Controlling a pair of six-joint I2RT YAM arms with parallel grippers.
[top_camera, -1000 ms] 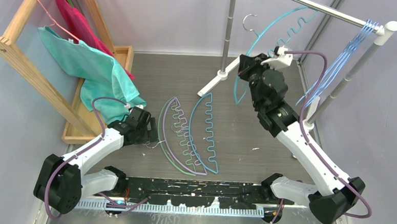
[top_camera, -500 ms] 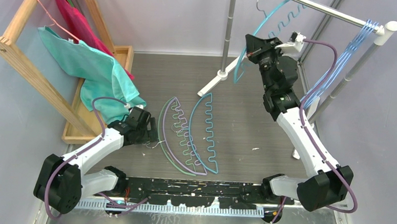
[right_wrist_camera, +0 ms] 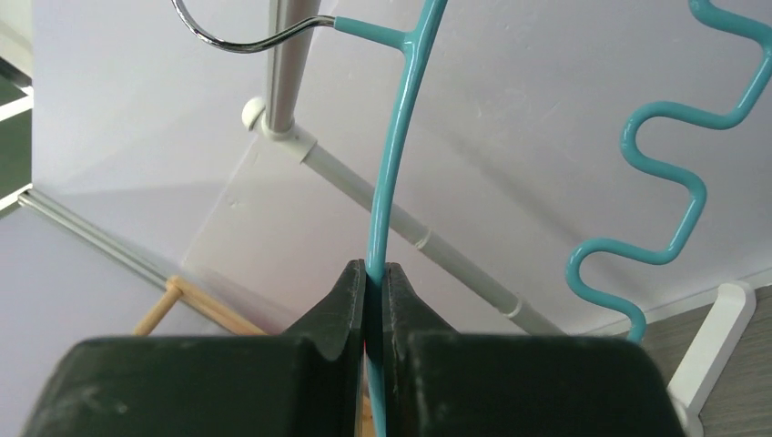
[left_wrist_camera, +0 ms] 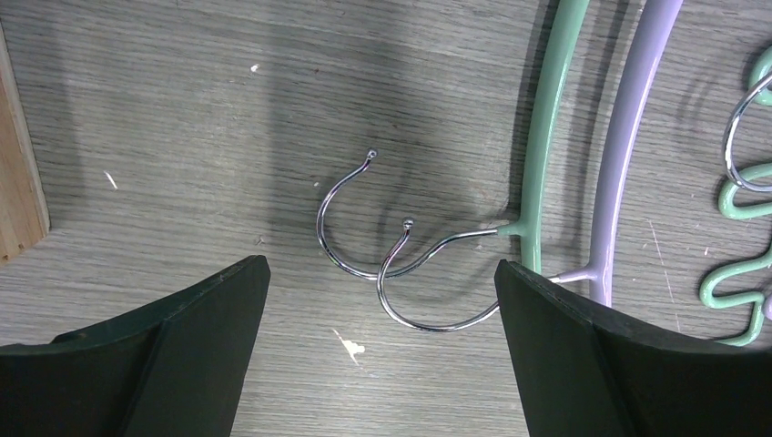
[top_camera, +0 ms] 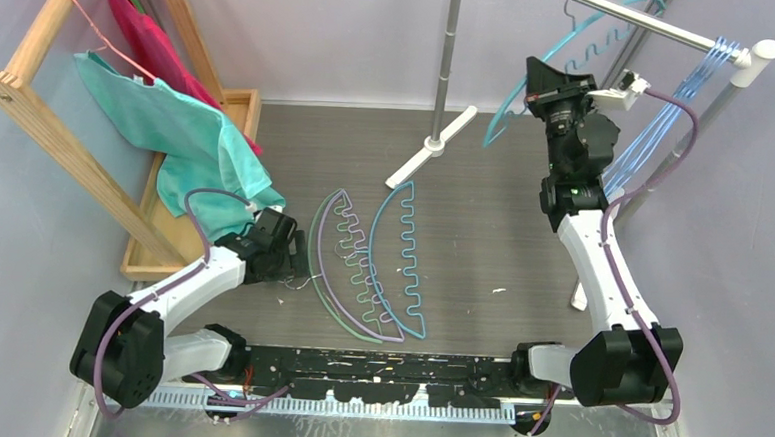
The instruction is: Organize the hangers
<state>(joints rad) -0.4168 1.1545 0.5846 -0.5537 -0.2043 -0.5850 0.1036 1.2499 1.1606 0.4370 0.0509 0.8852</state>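
Pinching the arched top of a teal hanger [right_wrist_camera: 401,137], the right tool [right_wrist_camera: 373,273] has its jaws all but closed on the thin bar, and it holds the hanger high in the air at the back right. The hanger's metal hook sits up by the silver rail [top_camera: 634,19]; whether it touches the rail, I cannot tell. Further along that rail, a bunch of light-blue wire hangers [top_camera: 696,79] hangs by the white end joint. Down at the bench [top_camera: 504,215], the left tool [left_wrist_camera: 373,273] hovers low with jaws wide apart, gripping nothing, right over two crossed metal hooks. Those hooks belong to the green hanger [left_wrist_camera: 546,118] and the lilac hanger [left_wrist_camera: 637,118], lying side by side, with a second teal hanger [top_camera: 401,269] just beside them.
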